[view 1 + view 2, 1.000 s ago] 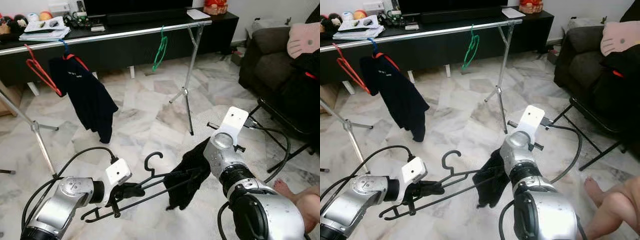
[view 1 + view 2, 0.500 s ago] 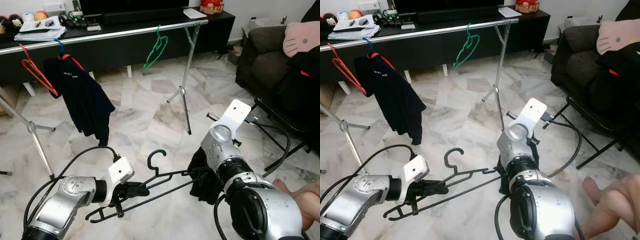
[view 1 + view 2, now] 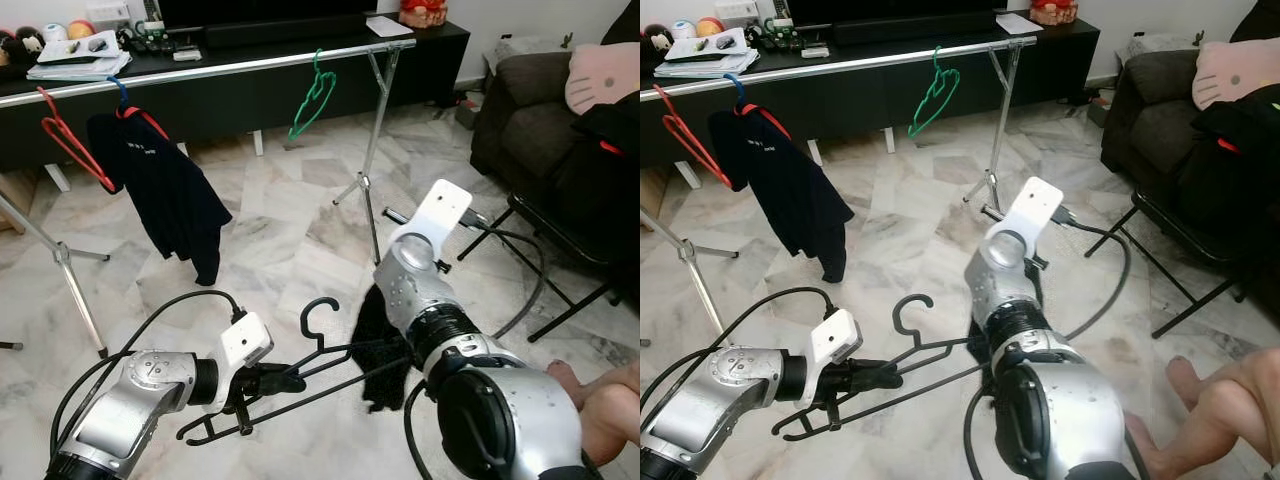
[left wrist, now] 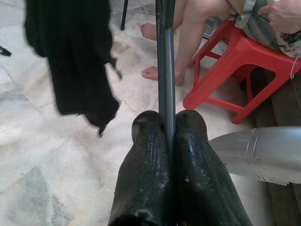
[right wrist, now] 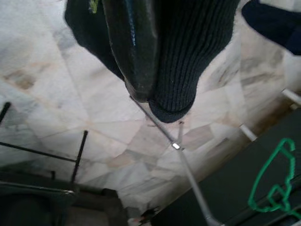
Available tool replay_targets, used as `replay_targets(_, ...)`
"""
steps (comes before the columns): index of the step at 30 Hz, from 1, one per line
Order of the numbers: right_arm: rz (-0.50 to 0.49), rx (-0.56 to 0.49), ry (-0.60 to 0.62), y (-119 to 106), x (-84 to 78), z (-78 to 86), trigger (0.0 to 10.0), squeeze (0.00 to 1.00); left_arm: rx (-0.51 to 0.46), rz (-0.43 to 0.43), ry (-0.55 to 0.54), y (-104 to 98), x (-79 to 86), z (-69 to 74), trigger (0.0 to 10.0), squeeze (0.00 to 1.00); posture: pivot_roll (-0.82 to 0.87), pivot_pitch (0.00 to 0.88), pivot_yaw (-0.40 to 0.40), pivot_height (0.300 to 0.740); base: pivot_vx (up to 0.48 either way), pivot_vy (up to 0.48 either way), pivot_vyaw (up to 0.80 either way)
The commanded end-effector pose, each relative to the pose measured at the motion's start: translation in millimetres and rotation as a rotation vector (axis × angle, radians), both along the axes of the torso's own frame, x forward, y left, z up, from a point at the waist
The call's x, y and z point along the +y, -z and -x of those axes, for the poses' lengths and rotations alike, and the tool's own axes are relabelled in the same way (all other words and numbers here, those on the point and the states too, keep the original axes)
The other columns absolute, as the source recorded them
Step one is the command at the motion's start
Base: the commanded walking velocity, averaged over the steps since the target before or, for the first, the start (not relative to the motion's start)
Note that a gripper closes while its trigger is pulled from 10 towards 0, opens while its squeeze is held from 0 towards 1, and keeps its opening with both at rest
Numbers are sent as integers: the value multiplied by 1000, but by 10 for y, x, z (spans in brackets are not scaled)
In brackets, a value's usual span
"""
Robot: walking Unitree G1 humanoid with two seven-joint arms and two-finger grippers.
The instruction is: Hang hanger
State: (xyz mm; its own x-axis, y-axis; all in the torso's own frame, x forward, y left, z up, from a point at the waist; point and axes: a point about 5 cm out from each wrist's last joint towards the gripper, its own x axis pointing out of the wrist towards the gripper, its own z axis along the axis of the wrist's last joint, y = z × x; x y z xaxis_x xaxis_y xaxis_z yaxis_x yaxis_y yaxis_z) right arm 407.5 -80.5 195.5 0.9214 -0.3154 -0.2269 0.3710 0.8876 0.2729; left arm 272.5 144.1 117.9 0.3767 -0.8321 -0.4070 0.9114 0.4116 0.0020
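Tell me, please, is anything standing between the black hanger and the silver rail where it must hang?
Nothing visible does. The left gripper holds the black hanger low, and only marble floor lies before the rail.

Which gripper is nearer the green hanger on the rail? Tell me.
Right. The right gripper, holding black cloth, is low before the rail's right leg, below the green hanger. The left gripper, clamping the black hanger, sits lower and further left.

Black hanger (image 3: pixel 300 365) (black garment (image 3: pixel 385 345) not on it) tilted above floor.
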Motion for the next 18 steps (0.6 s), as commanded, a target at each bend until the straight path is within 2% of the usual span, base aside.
replay_targets(1,-9,-62,-27,-184,105,-23,10000,0,-24,-2,3,-20,-46,10,10000,0,-30,129,-32,740,0,0,0)
replay_targets(3,-22,-65,-60,-181,194,-9,10000,0,-94,-27,-73,-27,-30,-79,10000,0,-27,129,-34,740,0,0,0)
replay_targets(9,-14,-58,-64,-124,194,6,10000,0,-175,-63,-202,-40,50,-203,10000,0,-30,130,-38,740,0,0,0)
replay_targets(14,-9,-58,-52,-111,126,-3,10000,0,-149,-56,-159,-43,59,-150,10000,0,-33,129,-37,740,0,0,0)
replay_targets(18,2,-60,-49,-105,80,-11,10000,0,-139,-88,-142,-13,105,-120,10000,0,-33,127,-36,740,0,0,0)
